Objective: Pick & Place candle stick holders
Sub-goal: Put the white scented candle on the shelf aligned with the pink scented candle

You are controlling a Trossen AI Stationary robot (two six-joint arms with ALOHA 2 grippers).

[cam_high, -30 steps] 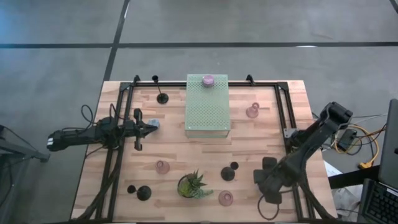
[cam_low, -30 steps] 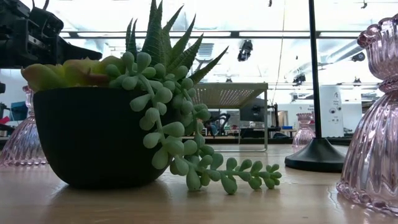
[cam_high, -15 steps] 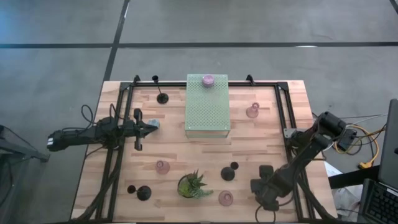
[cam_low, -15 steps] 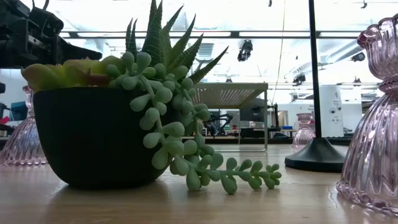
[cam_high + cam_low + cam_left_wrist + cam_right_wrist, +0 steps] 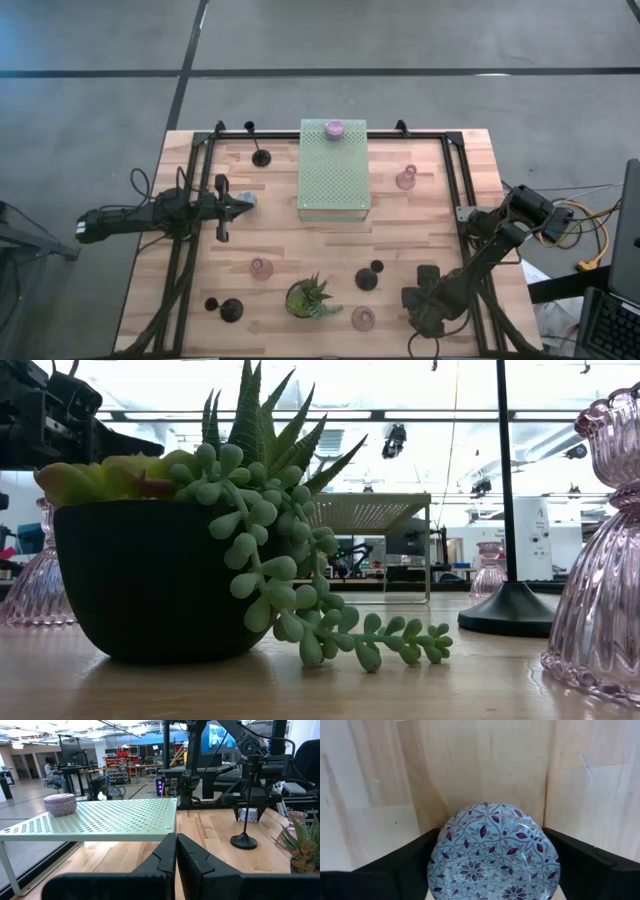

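My right end effector [image 5: 425, 303] sits low over the counter [image 5: 470, 190] near its 5 o'clock corner, and its two dark fingers [image 5: 395, 865] are closed in on a squat lilac-grey holder [image 5: 492, 852] with a blue and purple leaf pattern, one finger touching each side, with pale wood showing behind it. Just toward 9 o'clock from there stands a pink glass holder [image 5: 363, 318], and beyond it the potted plant [image 5: 310, 297]. Toward 11 o'clock from my right end effector are two black pieces [image 5: 370, 275] close together. A second pink holder [image 5: 261, 267] stands toward 10 o'clock from the plant, and more black pieces [image 5: 228, 309] sit near the 7 o'clock corner. My left end effector [image 5: 240, 203] reaches in from the 9 o'clock side at mid-counter, its fingers [image 5: 165, 857] pressed together with only a thin slit between them and nothing visible in it; it points at the pale green perforated box [image 5: 334, 168], which stands on thin legs at the 12 o'clock side. A patterned lilac-grey holder [image 5: 334, 128] rests on top of the box at its far end. A black stemmed holder [image 5: 261, 156] stands just toward 9 o'clock of the box, and a third pink holder [image 5: 406, 179] toward 3 o'clock of it.
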